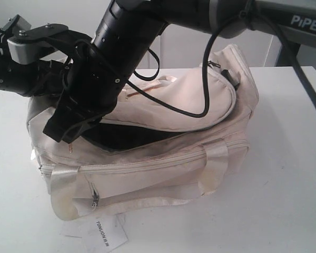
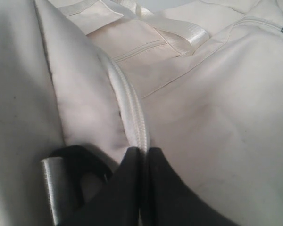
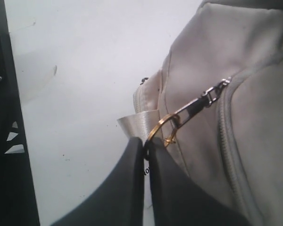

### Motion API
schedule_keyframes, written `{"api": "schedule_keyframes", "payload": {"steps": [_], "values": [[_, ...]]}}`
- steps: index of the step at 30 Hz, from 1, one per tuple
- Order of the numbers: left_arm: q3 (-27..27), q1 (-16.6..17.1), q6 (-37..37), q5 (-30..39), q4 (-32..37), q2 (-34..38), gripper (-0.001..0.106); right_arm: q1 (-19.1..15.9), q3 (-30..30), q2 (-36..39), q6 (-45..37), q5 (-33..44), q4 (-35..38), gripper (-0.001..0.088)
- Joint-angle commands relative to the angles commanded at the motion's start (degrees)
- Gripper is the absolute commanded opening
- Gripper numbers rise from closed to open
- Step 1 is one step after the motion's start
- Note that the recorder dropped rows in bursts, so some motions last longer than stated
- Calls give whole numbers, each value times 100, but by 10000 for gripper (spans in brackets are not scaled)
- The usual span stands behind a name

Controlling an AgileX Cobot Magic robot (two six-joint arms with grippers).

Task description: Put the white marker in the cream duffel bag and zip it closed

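Observation:
The cream duffel bag (image 1: 163, 163) lies on the white table, and its top flap gapes over a dark opening (image 1: 126, 138). My right gripper (image 1: 68, 138) reaches across to the bag's left end. In the right wrist view it (image 3: 145, 141) is shut on the gold ring (image 3: 166, 123) of the silver zipper pull (image 3: 203, 100). My left gripper (image 2: 142, 149) is shut on a cream piped seam (image 2: 132, 108) of the bag, beside a black strap ring (image 2: 70, 160). In the exterior view the right arm hides its tips. The white marker is out of view.
A white paper tag (image 1: 104, 234) with printed text lies on the table (image 1: 284, 184) in front of the bag. A black cable (image 1: 205, 95) from the right arm droops over the flap. The left arm (image 1: 21, 68) lies along the bag's far left.

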Motion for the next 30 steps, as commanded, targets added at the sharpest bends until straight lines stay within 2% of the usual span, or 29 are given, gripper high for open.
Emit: {"api": "schedule_keyframes", "payload": {"steps": [10,17,30], "values": [[0,0,0,0,0,0,0,0,23,-72,448,0,-166,0],[0,0,0,23,0,0,0,0,397,-181,448,0,-277,0],[0,0,0,22,11,0,0,0,529,-279,448,0,-424,0]]}}
